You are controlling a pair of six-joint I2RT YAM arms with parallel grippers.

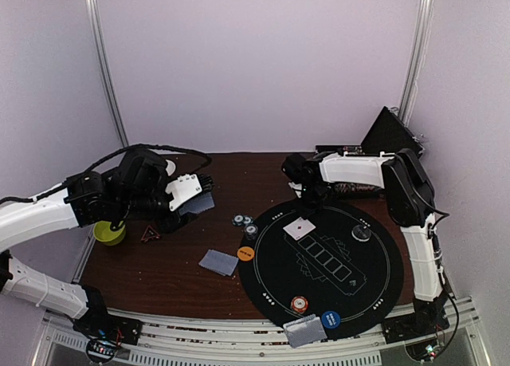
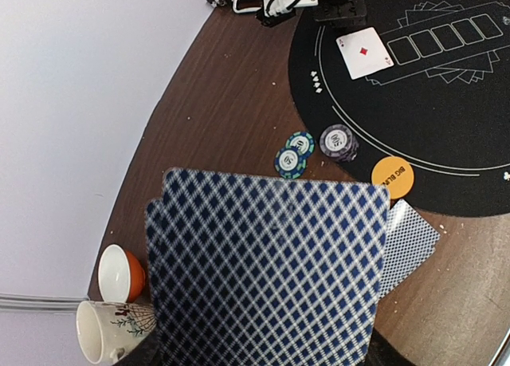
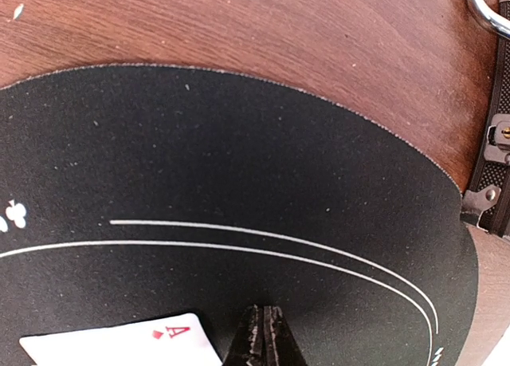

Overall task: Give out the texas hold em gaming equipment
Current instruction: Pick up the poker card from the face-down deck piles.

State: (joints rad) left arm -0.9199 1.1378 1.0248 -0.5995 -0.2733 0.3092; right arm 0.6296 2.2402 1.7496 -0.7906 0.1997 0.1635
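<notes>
Distribution is partly done. One ace point(image 1: 299, 228) lies face up on the mat point(image 1: 374, 278), beside a row of outlined slots point(image 1: 325, 254) that are unfilled. Face-down cards point(image 1: 304, 331) lie at the mat's near rim and on the table point(image 1: 159, 270). Flat round discs point(image 1: 246, 253) and striped chips point(image 2: 291, 160) sit around the mat edge. The left fingers point(image 1: 191, 194) pinch the deck point(image 2: 267, 270), which has blue diamond-patterned backs, above the table. The right fingers point(image 3: 253, 344) are pressed together, empty, beside the ace. The mat is round, matte black, with white printed lines. The table is dark wood grain.

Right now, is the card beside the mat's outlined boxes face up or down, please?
Face up: the card shows its red diamond ace.
</notes>
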